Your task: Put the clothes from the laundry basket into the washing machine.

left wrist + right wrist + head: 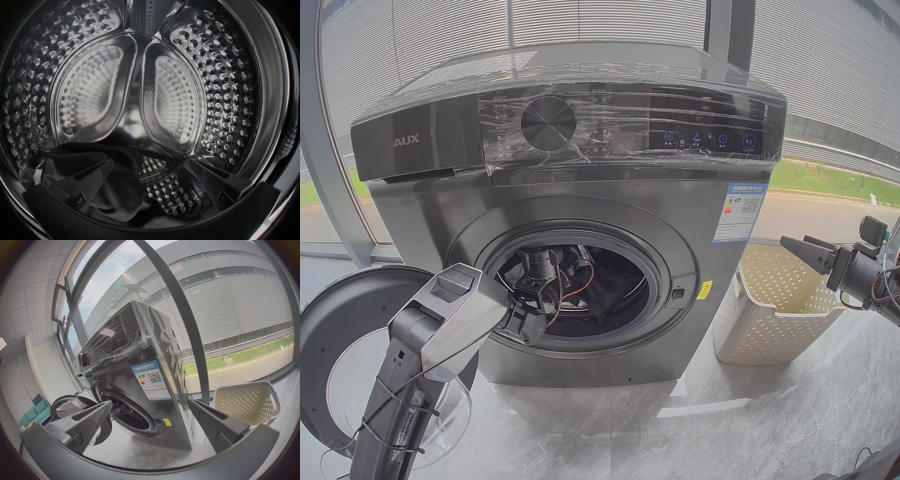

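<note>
The grey washing machine (425, 206) stands with its round door (337, 350) swung wide open to the left. My left arm (540, 275) reaches through the opening into the drum. Inside the drum, my left gripper (150, 176) is open, with one finger (90, 182) just above a dark garment (118, 187) lying on the drum's bottom. The cream laundry basket (775, 312) stands on the floor to the right of the machine, and no clothes show inside it. My right gripper (795, 244) hangs open above the basket's rim, holding nothing; its fingers (93, 421) frame the machine (147, 365) and basket (250, 402).
The perforated steel drum wall (225, 81) surrounds the left gripper closely. Tall windows and a frame post (187, 333) stand behind the machine. Bare grey floor (687, 425) lies in front of the machine and basket.
</note>
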